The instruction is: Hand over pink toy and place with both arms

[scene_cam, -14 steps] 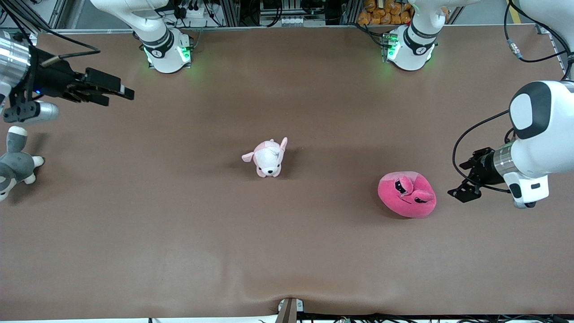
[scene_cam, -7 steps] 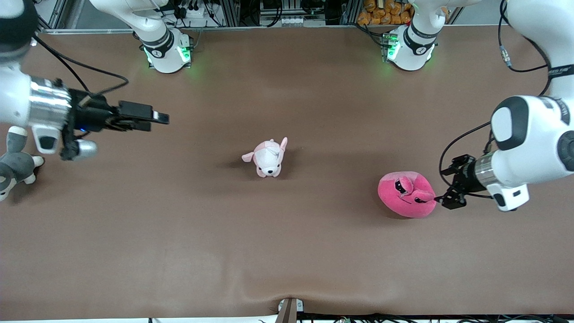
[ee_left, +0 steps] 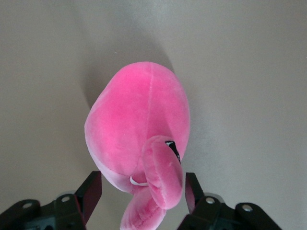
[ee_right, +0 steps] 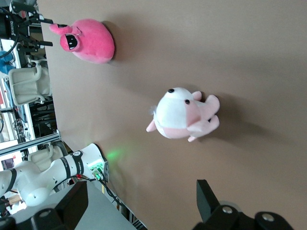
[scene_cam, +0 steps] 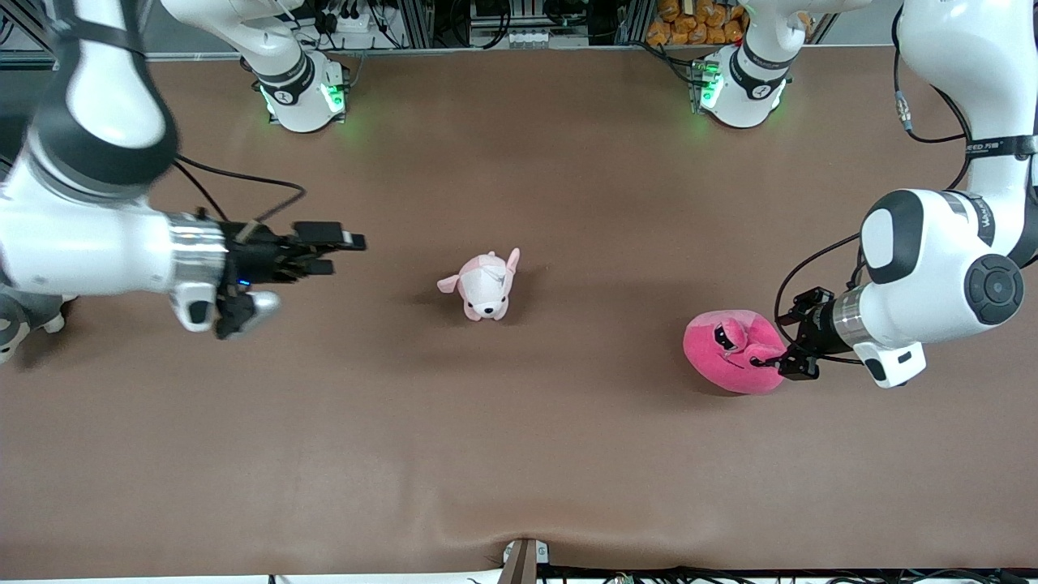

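Note:
The pink toy (scene_cam: 734,354) lies on the brown table toward the left arm's end; it fills the left wrist view (ee_left: 139,124). My left gripper (scene_cam: 774,362) is well above the table at the toy's edge, open, with one finger on each side of the toy's protruding ear end (ee_left: 141,179). I cannot tell whether the fingers (ee_left: 92,189) touch the plush. My right gripper (scene_cam: 345,253) is open and empty in the air, over bare table between the grey plush and the puppy plush. In the right wrist view (ee_right: 139,206) it faces the puppy plush and the pink toy (ee_right: 86,40).
A small pale pink-and-white puppy plush (scene_cam: 485,285) stands mid-table, also in the right wrist view (ee_right: 184,117). A grey-and-white plush (scene_cam: 15,318) lies at the right arm's end, mostly hidden by that arm. The arm bases (scene_cam: 300,89) stand along the table's back edge.
My left gripper has come in from the table's end to the pink toy and now straddles its end. My right gripper has swung from the table's end toward the puppy plush.

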Robot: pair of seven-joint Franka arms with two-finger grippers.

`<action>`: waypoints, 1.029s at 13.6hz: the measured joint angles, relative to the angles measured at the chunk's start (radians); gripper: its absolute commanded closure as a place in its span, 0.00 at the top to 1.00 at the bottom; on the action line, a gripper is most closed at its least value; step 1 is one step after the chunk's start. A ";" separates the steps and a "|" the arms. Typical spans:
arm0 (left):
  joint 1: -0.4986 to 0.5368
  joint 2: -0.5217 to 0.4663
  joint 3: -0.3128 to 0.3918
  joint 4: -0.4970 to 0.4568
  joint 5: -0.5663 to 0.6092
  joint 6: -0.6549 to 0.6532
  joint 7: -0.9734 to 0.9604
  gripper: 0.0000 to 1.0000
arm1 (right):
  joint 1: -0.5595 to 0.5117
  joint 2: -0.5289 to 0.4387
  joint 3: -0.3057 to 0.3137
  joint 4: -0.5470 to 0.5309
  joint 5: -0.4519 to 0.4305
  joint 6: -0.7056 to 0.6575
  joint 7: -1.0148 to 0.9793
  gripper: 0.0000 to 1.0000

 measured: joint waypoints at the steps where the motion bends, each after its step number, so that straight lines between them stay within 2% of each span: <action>1: -0.004 0.002 0.000 0.000 0.000 0.001 -0.003 0.67 | 0.023 0.021 0.000 0.000 0.023 0.048 -0.003 1.00; 4: -0.013 0.008 0.000 0.000 0.000 0.003 -0.008 0.52 | 0.046 0.046 -0.001 0.001 0.083 0.096 -0.004 1.00; 6: -0.016 0.008 0.000 0.000 0.000 0.003 -0.008 0.34 | 0.041 0.045 -0.007 0.005 0.092 0.090 -0.004 1.00; 8: -0.019 0.009 0.000 0.000 0.000 0.003 -0.009 0.09 | 0.039 0.045 -0.009 0.006 0.093 0.060 -0.004 1.00; 9: -0.020 0.009 0.000 0.000 0.000 0.003 -0.009 0.00 | 0.039 0.045 -0.009 0.006 0.093 0.046 -0.004 1.00; 14: -0.042 0.008 -0.005 0.009 -0.023 0.005 -0.054 0.00 | 0.039 0.043 -0.009 0.011 0.097 0.002 0.152 1.00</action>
